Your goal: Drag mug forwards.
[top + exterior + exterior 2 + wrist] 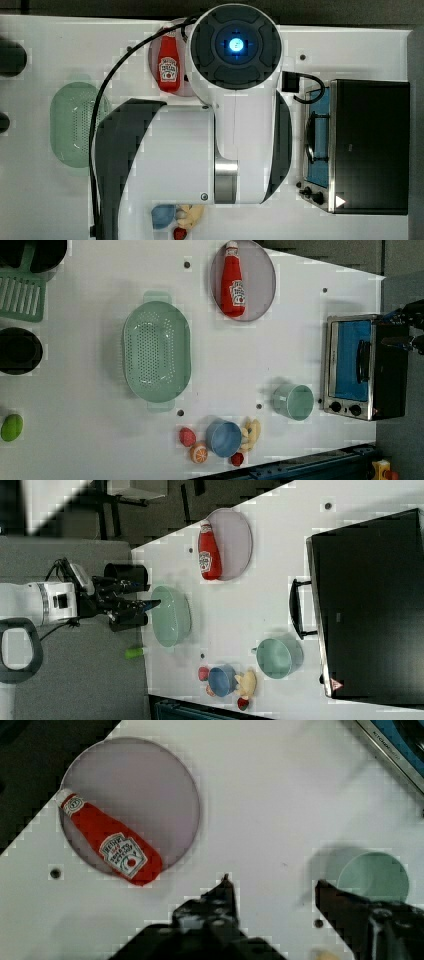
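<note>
Jaws parted, your gripper (272, 882) holds nothing; the smooth, round teal mug (372, 876) stands on the table, far below the dark fingertips (322, 885).

Robot lab, mock kitchen: white table (100, 440), toy toaster oven (357, 367), colander (156, 351), plastic fruit.

Readable text is sparse. Ketchup bottle (111, 846) has a white label with "HEINZ" and "TOMATO KETCHUP" in the wrist view; smaller print under it is illegible. Its neck carries a second small label, unreadable. The same label shows in the top view (169, 68), wording too small to read. Toaster oven (395, 750) has lettering on its silver frame edge, unreadable. A warning triangle sign sits on the oven's black top near one corner (335, 684). No numbers legible.
</note>
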`<state>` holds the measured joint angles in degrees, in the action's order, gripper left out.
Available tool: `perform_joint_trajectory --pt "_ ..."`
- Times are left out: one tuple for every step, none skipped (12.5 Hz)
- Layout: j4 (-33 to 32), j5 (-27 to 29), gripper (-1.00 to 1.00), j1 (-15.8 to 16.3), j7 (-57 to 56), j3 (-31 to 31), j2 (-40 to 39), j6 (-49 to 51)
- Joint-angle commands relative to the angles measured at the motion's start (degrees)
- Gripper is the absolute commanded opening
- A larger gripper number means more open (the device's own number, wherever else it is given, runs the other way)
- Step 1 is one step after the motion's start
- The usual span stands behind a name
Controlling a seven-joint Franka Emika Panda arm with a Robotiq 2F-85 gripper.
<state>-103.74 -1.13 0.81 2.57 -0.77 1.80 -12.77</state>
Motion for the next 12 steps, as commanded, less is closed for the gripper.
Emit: perform_joint_trajectory --pt "-19.30 -0.08 0.59 -1.51 -1.45 -2.89 25.73 6.94" --pt "-19.87 -0.08 0.82 -1.56 -1.41 -3.06 25.49 6.91" --pt "-20.76 -0.08 0.99 -1.58 -1.14 -3.38 24.92 6.75" --pt "-21.95 -0.08 1.00 -1.66 -0.67 -3.88 23.99 6.30" --pt "-23.37 -0.08 1.00 -1.84 0.38 -4.58 22.74 5.39" --pt "-24.96 -0.08 1.00 -2.14 2.25 -5.32 21.24 3.87" --pt "-26.63 -0.08 1.00 -2.45 4.77 -6.15 19.42 1.48" --pt "-28.36 -0.08 1.00 -2.72 7.42 -7.01 17.39 -1.71" --pt "-30.08 -0.08 1.00 -2.96 9.90 -7.80 15.25 -5.63" --pt "-31.70 -0.07 1.00 -3.14 12.31 -8.57 12.86 -9.96" --pt "-33.15 -0.07 1.00 -3.21 14.84 -9.37 10.20 -14.55" --pt "-34.30 -0.07 1.00 -3.25 17.91 -10.01 7.28 -19.04"
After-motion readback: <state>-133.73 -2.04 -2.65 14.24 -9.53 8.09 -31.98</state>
